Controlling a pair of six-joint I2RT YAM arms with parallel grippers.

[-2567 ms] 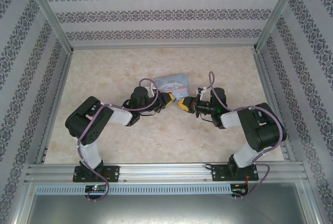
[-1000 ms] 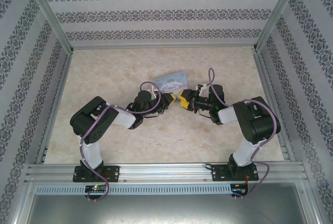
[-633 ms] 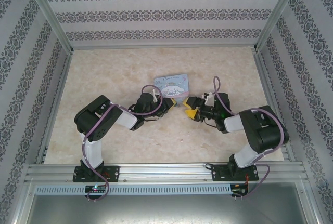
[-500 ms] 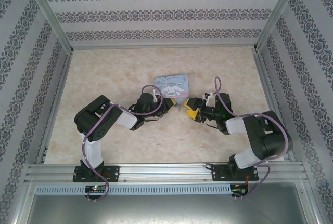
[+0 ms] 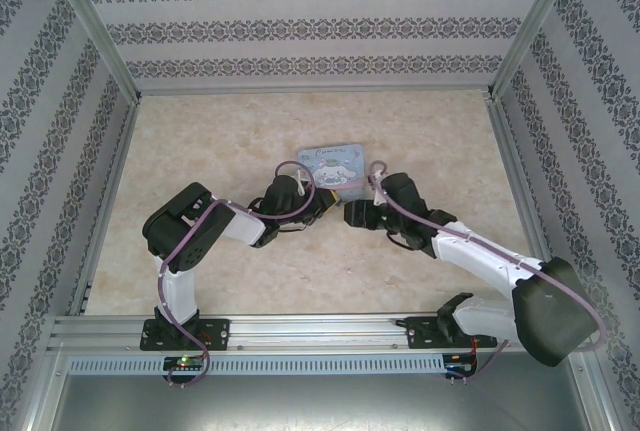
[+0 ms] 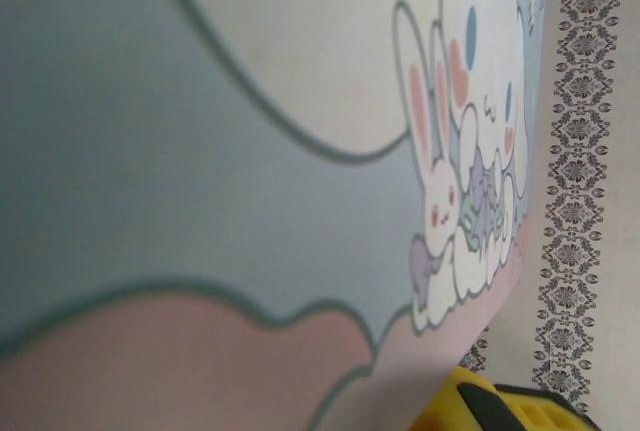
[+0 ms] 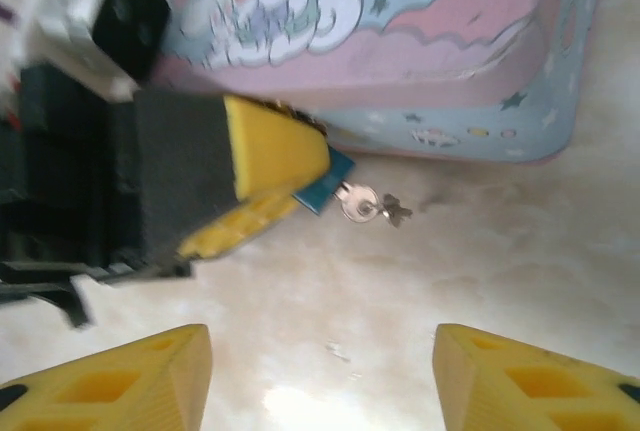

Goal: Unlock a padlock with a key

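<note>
In the right wrist view the left gripper's yellow fingers [image 7: 270, 156] are shut on the padlock [image 7: 322, 183], and only a corner of its dark blue body shows. The small silvery key [image 7: 357, 202] sticks out of the padlock's end, with a second bit of metal hanging off it. My right gripper [image 7: 322, 371] stands open a little short of the key, nothing between its fingers. From above, the left gripper [image 5: 325, 201] and right gripper [image 5: 352, 216] face each other just in front of the tin. The padlock's shackle is hidden.
A light-blue cartoon tin [image 5: 335, 164] lies on the marble table [image 5: 220, 141] right behind the padlock, and its lid [image 6: 250, 151] looms close to the left wrist camera. Patterned walls enclose the table on three sides.
The right gripper has let go at the padlock, backed off and opened. Its arm has swung out toward the right front. The left gripper stays shut on the padlock.
</note>
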